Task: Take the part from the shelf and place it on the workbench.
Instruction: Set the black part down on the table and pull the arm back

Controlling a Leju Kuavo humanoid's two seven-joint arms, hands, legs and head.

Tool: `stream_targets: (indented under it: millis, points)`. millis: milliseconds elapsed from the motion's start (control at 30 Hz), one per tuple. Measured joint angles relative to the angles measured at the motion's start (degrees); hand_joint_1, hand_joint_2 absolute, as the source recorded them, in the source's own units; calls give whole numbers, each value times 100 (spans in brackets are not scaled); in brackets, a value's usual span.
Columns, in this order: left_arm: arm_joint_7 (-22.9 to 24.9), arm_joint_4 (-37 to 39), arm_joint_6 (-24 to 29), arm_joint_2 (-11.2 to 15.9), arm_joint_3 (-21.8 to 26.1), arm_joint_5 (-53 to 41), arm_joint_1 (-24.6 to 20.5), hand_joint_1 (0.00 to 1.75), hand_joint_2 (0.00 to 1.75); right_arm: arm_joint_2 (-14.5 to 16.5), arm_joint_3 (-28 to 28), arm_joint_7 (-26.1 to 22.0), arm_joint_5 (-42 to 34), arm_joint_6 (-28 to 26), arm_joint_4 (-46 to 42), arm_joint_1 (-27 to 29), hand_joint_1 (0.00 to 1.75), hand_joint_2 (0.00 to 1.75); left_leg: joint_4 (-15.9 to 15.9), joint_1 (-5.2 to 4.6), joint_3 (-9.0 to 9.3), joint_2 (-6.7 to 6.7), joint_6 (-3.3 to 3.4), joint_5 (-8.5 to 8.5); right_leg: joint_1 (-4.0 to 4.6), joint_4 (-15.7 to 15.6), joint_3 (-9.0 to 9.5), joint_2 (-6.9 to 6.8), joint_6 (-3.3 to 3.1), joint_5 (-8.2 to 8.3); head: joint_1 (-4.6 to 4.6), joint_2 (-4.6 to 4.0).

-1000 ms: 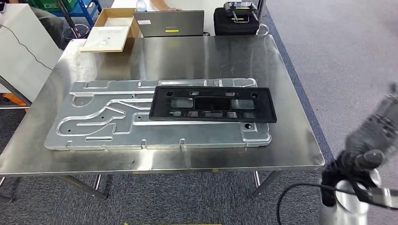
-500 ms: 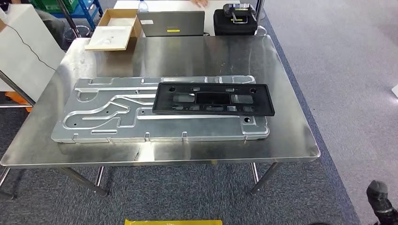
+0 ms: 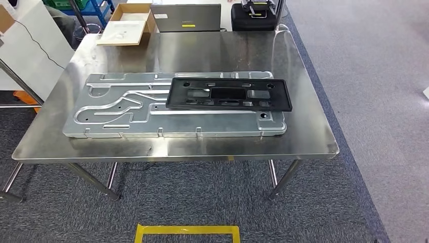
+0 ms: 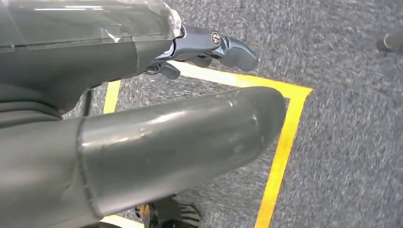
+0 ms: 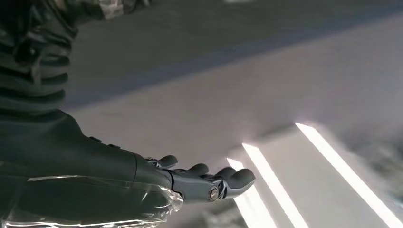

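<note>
A black rectangular part [image 3: 230, 94] with cut-outs lies flat on a large machined aluminium plate [image 3: 121, 109], toward the plate's right end. The plate rests on the steel workbench [image 3: 202, 50]. In the left wrist view my left hand [image 4: 85, 57] hangs over grey carpet and yellow tape, thumb [image 4: 180, 137] and fingers [image 4: 228, 47] apart, holding nothing. In the right wrist view my right hand [image 5: 157, 183] hangs over pale grey floor, its fingers [image 5: 228, 178] stretched out with nothing in them.
At the bench's far edge stand an open cardboard box [image 3: 129, 23], a grey laptop [image 3: 186, 17] and a black case [image 3: 255, 15]. A white board [image 3: 30, 45] leans at the left. A yellow tape outline [image 3: 187, 230] marks the carpet in front of the bench.
The camera has drawn back, so the bench sits higher and smaller. My right arm has dropped out of the head view at the lower right. The black part has stayed on the plate.
</note>
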Motion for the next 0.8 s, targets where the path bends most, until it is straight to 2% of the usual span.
stream_targets:
  millis: [67, 100, 133, 200, 233, 267, 300, 333, 367, 400, 433, 467, 533, 567, 600, 633, 667, 700, 733, 767, 800]
  points:
    - [16, 0, 18, -35, 81, 6, 17, 0, 0, -135, -314, 417, 610, -139, 1082, -128, 0, 0, -66, 22, -44, 35, 82, 91, -2, 17, -19, 21, 76, 1, 1, 0]
    - [28, 0, 20, -50, 114, 6, 20, 0, 0, -200, -410, 640, 888, -150, 1555, -170, 0, 0, -100, 35, -78, 62, 136, 151, -5, 110, -64, 39, 106, -115, 1, -1]
    - [49, 0, 10, -64, 144, 3, 22, 0, 0, -267, -477, 890, 1171, -81, 2042, -205, 0, 0, -131, 47, -127, 95, 180, 214, -11, 310, -144, 58, 131, -320, 2, -1]
    - [102, 0, -26, -74, 191, -21, 24, 0, 0, -396, -524, 1323, 1586, 245, 2869, -277, 0, 0, -129, 30, -264, 162, 222, 307, -34, 956, -364, 73, 172, -848, 3, -1]
    - [132, 0, -47, -75, 211, -45, 28, 0, 0, -449, -530, 1540, 1736, 479, 3267, -312, 0, 0, -119, 22, -337, 201, 221, 354, -46, 1255, -433, 74, 193, -1008, 3, -1]
    - [153, 0, -61, -75, 225, -73, 29, 0, 0, -487, -533, 1719, 1830, 678, 3584, -347, 0, 0, -107, 18, -406, 241, 216, 395, -59, 1436, -439, 73, 212, -1054, 3, -1]
    - [168, 0, -71, -75, 237, -103, 27, 0, 0, -511, -534, 1911, 1898, 861, 3892, -377, 0, 0, -82, 17, -482, 279, 205, 433, -77, 1435, -350, 68, 230, -972, 4, -1]
    - [179, 0, -82, -75, 245, -137, 23, 0, 0, -530, -534, 2091, 1943, 1030, 4174, -405, 0, 0, -46, 18, -558, 318, 188, 468, -97, 1249, -165, 50, 246, -812, 3, -1]
    - [183, 0, -96, -76, 249, -174, 14, 0, 0, -545, -539, 2249, 1954, 1186, 4409, -439, 0, 0, 4, 17, -629, 351, 165, 497, -115, 923, 92, -5, 257, -660, 3, -1]
    - [186, 0, -115, -77, 251, -211, 7, 0, 0, -562, -549, 2409, 1942, 1364, 4641, -489, 0, 0, 67, 12, -705, 389, 135, 523, -113, 520, 369, -82, 258, -579, 3, -1]
    - [187, 0, -135, -79, 251, -253, 1, 0, 0, -582, -570, 2529, 1902, 1550, 4809, -543, 0, 0, 118, 7, -757, 429, 98, 548, -99, 202, 565, -148, 233, -558, 1, 0]
    - [187, 0, -151, -80, 251, -287, -9, 0, 0, -597, -594, 2630, 1856, 1712, 4947, -594, 0, 0, 158, 3, -792, 472, 60, 575, -78, -8, 673, -191, 198, -582, 2, 0]
    - [187, 0, -164, -83, 250, -339, -35, 0, 0, -613, -638, 2752, 1796, 1904, 5136, -641, 0, 0, 170, 8, -812, 560, -20, 651, -45, -91, 645, -156, 93, -576, 0, 0]
    - [187, 0, -165, -84, 249, -350, -49, 0, 0, -609, -653, 2782, 1785, 1928, 5203, -643, 0, 0, 188, 23, -823, 550, -61, 647, -49, -98, 605, -128, 40, -532, 1, -1]
    - [187, 0, -166, -88, 249, -357, -52, 0, 0, -609, -666, 2805, 1773, 1940, 5263, -645, 0, 0, 263, 35, -854, 478, -99, 538, -55, -101, 551, -97, -19, -473, 0, -1]
    - [187, 0, -166, -92, 249, -363, -44, 0, 0, -609, -678, 2821, 1751, 1950, 5316, -651, 0, 0, 435, 47, -913, 369, -131, 320, -59, -108, 480, -66, -73, -402, 1, -1]
    - [188, 0, -164, -95, 249, -373, -33, 0, 0, -610, -696, 2835, 1717, 1959, 5360, -664, 0, 0, 712, 57, -991, 240, -154, 14, -57, -106, 398, -28, -112, -332, 1, -1]
    - [188, 0, -162, -97, 249, -387, -23, 0, 0, -611, -717, 2856, 1669, 1974, 5393, -678, 0, 0, 1062, 56, -1075, 143, -163, -298, -45, -101, 305, 21, -135, -261, 0, -1]
    - [189, 0, -159, -95, 249, -403, -17, 0, 0, -611, -752, 2890, 1603, 1988, 5418, -687, 0, 0, 1408, 55, -1134, 95, -162, -513, -30, -89, 207, 72, -145, -190, 0, -1]
    - [188, 0, -157, -94, 249, -417, -18, 0, 0, -611, -802, 2944, 1526, 2001, 5440, -696, 0, 0, 1652, 53, -1134, 72, -153, -589, -15, -71, 106, 125, -148, -121, 0, -1]
    - [189, 0, -156, -94, 249, -430, -21, 0, 0, -610, -860, 3006, 1451, 2013, 5460, -704, 0, 0, 1721, 50, -1046, 60, -131, -531, -1, -48, 4, 182, -145, -57, 0, -1]
